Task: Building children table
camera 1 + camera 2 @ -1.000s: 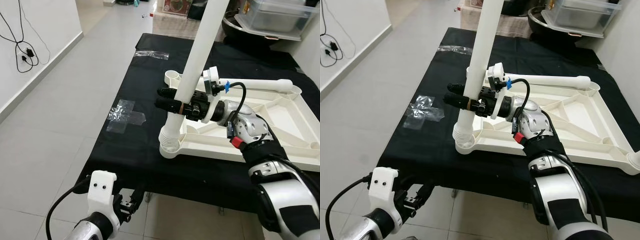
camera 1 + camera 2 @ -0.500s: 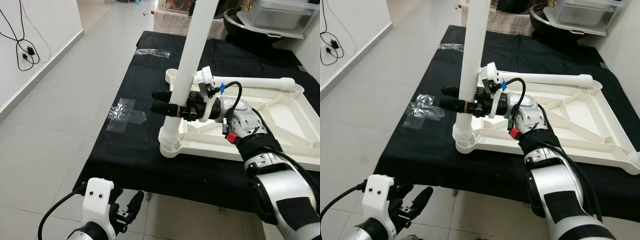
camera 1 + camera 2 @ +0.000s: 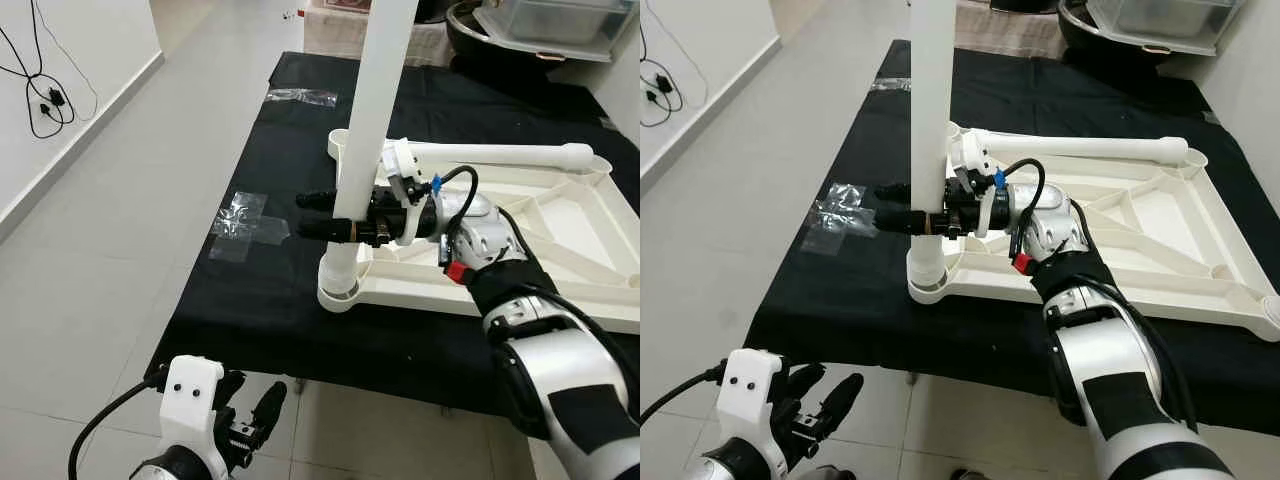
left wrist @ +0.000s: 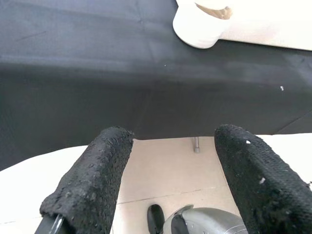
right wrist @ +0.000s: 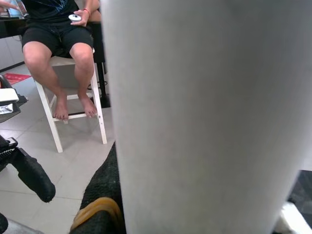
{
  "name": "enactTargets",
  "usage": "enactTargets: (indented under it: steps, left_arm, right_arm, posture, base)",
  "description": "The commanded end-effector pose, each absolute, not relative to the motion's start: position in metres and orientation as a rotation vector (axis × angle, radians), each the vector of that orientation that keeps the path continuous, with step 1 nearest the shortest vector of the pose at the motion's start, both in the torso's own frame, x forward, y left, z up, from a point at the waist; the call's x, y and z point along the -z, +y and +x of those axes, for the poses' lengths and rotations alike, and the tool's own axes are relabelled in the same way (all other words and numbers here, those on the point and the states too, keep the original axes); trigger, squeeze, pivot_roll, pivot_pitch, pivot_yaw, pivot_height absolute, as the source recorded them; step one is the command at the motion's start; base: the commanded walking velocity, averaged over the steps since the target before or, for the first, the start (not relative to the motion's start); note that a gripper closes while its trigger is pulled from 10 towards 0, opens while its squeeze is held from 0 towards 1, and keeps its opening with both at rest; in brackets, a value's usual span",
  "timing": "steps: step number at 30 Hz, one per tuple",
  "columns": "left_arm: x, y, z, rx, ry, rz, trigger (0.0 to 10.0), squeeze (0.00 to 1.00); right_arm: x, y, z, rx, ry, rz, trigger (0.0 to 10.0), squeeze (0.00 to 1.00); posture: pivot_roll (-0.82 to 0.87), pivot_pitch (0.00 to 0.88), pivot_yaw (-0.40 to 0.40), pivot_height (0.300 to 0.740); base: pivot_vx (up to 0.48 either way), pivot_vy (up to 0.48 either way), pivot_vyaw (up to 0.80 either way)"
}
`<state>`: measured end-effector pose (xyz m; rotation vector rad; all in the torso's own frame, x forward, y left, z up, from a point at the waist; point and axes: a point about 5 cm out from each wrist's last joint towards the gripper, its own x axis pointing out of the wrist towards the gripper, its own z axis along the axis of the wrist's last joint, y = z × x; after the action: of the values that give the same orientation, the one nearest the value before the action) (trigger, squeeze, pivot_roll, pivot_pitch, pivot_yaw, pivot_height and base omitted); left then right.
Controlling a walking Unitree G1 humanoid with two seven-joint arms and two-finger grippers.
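One upright table leg (image 3: 375,120) stands clamped by right pincer (image 3: 318,214).

— What stands on the desk (image 3: 830,290)?

— A white tabletop frame (image 3: 1140,250) lies flat on the black cover, and a white leg (image 3: 928,120) stands upright in the socket (image 3: 925,285) at its near left corner. A second leg (image 3: 1080,148) lies along the frame's far edge.

— And the right claw (image 3: 902,207)?

— It closes around the upright leg low down, just above the socket, its black fingers poking out past the leg toward the clear tape (image 3: 840,215) stuck on the cover.

— The left claw (image 3: 830,400)?

— Low at the near edge, level with the desk top, over the tiled floor (image 3: 770,130), fingers apart and holding nothing.
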<state>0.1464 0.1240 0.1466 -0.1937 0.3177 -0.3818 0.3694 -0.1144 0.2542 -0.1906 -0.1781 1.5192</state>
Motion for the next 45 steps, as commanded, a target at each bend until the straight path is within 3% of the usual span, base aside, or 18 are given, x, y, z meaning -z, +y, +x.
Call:
enactTargets:
  steps: [1,12,30,45]
  left_arm:
    - [-0.144,0.125,0.143,0.38,0.346,-0.184,10.0,0.0]
    - [-0.145,0.13,0.14,0.366,0.359,-0.177,10.0,0.0]
    - [-0.146,0.135,0.135,0.357,0.379,-0.166,10.0,0.0]
    - [-0.145,0.137,0.137,0.358,0.39,-0.167,10.0,0.0]
  right_arm:
    - [-0.252,-0.113,0.369,-1.534,-0.163,-0.216,10.0,0.0]
    - [-0.255,-0.106,0.364,-1.676,-0.152,-0.205,10.0,0.0]
    - [-0.264,-0.118,0.368,-1.645,-0.103,-0.302,10.0,0.0]
    - [-0.279,-0.12,0.364,-1.68,-0.166,-0.181,10.0,0.0]
  posture:
    - [0.23,0.214,-0.085,0.74]
    - [0.25,0.246,-0.082,0.74]
    - [0.25,0.273,-0.084,0.74]
    - [0.25,0.261,-0.076,0.74]
  base:
    - [0.0,0.0,0.0]
    - [0.0,0.0,0.0]
    - [0.0,0.0,0.0]
    - [0.0,0.0,0.0]
